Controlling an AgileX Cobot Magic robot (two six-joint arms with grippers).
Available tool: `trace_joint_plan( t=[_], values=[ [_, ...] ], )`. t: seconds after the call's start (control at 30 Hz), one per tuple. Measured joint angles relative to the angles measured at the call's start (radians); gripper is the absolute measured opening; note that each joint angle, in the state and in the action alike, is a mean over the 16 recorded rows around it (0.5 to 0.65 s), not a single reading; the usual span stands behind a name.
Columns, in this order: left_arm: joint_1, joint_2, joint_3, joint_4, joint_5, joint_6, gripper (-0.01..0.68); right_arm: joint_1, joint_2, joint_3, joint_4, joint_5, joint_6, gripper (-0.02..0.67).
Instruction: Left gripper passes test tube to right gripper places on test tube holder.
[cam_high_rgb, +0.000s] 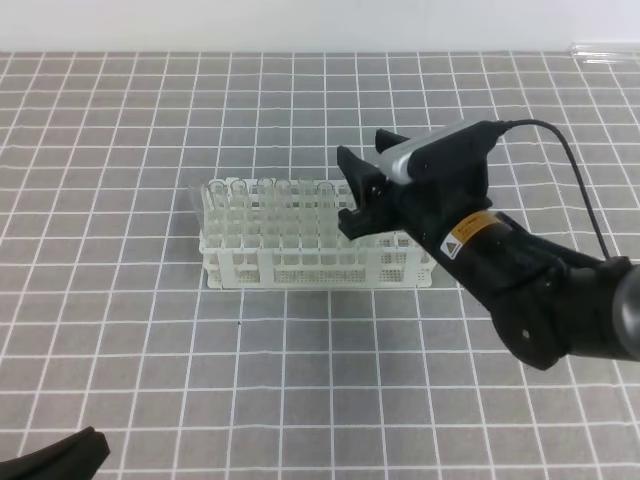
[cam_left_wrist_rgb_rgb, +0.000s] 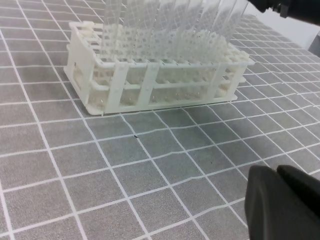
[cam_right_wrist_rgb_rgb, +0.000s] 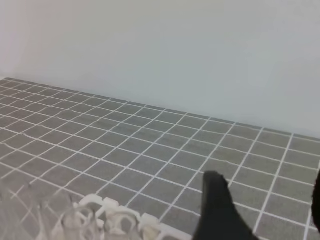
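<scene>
The white test tube holder (cam_high_rgb: 300, 270) stands mid-table and fills the upper half of the left wrist view (cam_left_wrist_rgb_rgb: 150, 95). Several clear test tubes (cam_high_rgb: 270, 205) (cam_left_wrist_rgb_rgb: 170, 25) stand upright in it. The test tube nearest the jaws (cam_high_rgb: 327, 197) is free of them. My right gripper (cam_high_rgb: 352, 193) hovers over the holder's right end, open, with nothing between its fingers (cam_right_wrist_rgb_rgb: 215, 210). In the right wrist view only a corner of the holder (cam_right_wrist_rgb_rgb: 107, 217) shows. My left gripper (cam_high_rgb: 60, 455) rests low at the front left, shut and empty (cam_left_wrist_rgb_rgb: 280, 200).
A grey mat with a white grid covers the table (cam_high_rgb: 150, 340). A clear glass object (cam_high_rgb: 600, 48) lies at the far right back edge. A pale wall rises behind the table (cam_right_wrist_rgb_rgb: 160, 50).
</scene>
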Motion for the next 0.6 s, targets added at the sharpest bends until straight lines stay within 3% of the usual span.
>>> trace_joint_plan(
  t=[0.2,0.6],
  values=[
    [0.0,0.0,0.0,0.0,0.0,0.0,0.0,0.0,-0.14,0.037,0.004,0.106,-0.003,0.302],
    [0.0,0.0,0.0,0.0,0.0,0.0,0.0,0.0,-0.728,0.195,-0.018,0.547,-0.006,0.042]
  ],
)
